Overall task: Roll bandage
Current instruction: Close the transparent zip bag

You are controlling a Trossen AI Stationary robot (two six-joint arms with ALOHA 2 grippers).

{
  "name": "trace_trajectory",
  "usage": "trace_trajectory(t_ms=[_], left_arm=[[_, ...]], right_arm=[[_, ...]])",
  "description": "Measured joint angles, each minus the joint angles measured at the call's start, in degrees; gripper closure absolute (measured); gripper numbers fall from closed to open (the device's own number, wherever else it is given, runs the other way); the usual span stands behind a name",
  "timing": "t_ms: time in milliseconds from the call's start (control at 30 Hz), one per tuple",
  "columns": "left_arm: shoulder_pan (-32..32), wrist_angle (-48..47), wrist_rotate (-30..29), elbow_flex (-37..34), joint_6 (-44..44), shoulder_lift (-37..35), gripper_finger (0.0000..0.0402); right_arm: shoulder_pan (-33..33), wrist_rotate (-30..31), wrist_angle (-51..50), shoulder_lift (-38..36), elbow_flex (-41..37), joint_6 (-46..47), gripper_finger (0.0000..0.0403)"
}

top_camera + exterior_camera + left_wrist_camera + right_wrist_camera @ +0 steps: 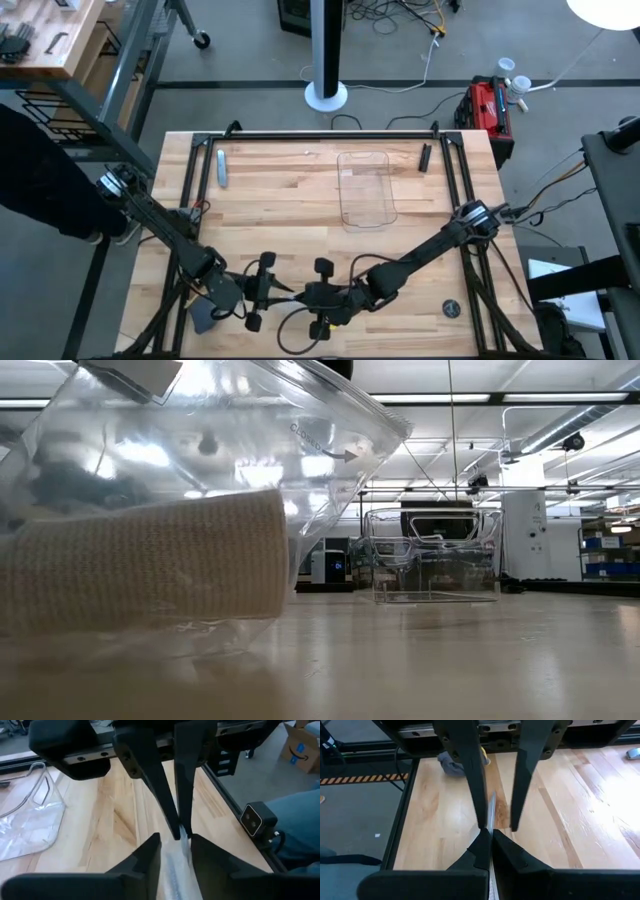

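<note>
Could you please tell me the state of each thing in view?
bandage: a roll inside the clear wrapper.
right gripper: shut on the wrapper's edge.
left gripper: on the wrapper.
clear tray: upright, empty.
clear wrapper: held up by the grippers, beige roll inside.

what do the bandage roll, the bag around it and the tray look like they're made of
The bandage looks like beige woven, probably elastic fabric: fine ribbed weave, matte. The bag around it seems thin clear plastic film, glossy and creased, with printed lettering. The tray looks like rigid clear plastic, with sharp moulded edges and bright reflections. The table appears to be pale planked wood with a smooth finish.
</note>
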Motion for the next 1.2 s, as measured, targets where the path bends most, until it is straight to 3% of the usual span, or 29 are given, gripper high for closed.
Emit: trace_trajectory(t_ms=[167,367,833,1000,1200], left_arm=[[0.0,0.1,0.7,-0.7,1.5,0.0,0.0393],[-0.2,0.2,-0.6,-1.1,2.7,0.0,0.0400],[-1.3,2.6,-1.1,-2.9,6.7,0.0,0.0401],[-1.6,3.4,-1.0,-3.3,7.3,0.0,0.0401],[-2.1,3.5,-1.0,-3.3,7.9,0.0,0.0401]], right_arm=[[0.0,0.0,0.3,0.1,0.0,0.0,0.0403],[0.0,-0.5,-0.1,0.1,0.0,-0.2,0.0377],[-0.2,-2.2,-1.7,0.1,0.0,1.9,0.0254],[-0.5,-1.7,-1.7,0.1,0.0,1.9,0.0259],[-0.7,-1.7,-1.9,0.1,0.0,1.9,0.0307]])
